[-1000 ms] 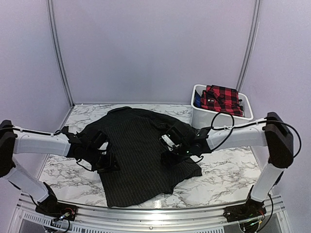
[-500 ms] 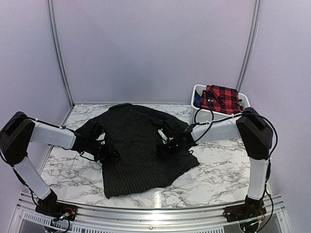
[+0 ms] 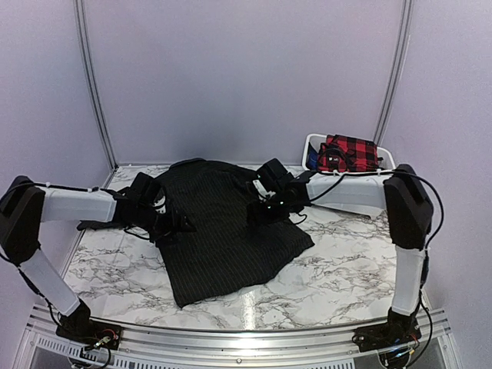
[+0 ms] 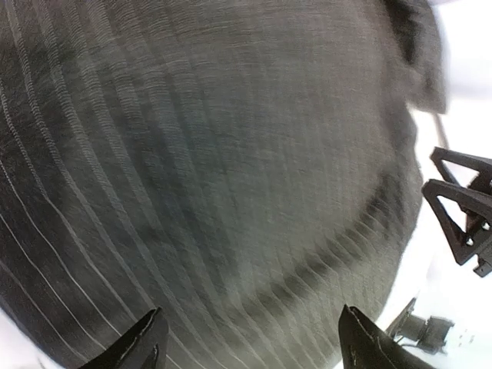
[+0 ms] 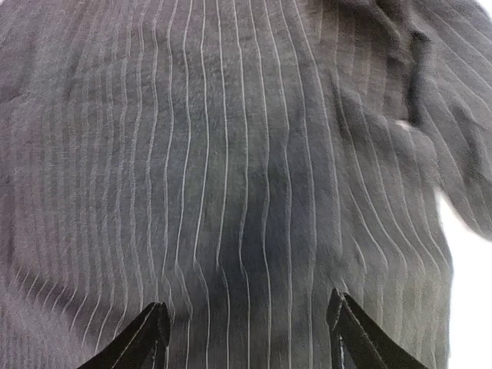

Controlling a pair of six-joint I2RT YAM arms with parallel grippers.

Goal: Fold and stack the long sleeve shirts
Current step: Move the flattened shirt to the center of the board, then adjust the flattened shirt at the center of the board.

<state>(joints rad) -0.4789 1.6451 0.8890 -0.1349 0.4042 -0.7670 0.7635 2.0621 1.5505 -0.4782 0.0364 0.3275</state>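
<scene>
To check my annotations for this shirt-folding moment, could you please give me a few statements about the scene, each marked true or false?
1. The black pinstriped shirt lies spread on the marble table. True.
2. The red plaid shirt lies on the table beside it. False: it sits in the white bin at the far right corner.
3. The left gripper and the right gripper are both over the black pinstriped shirt. True.
4. The right gripper is shut on a fold of cloth. False: its fingers stand apart with nothing pinched between them.
</scene>
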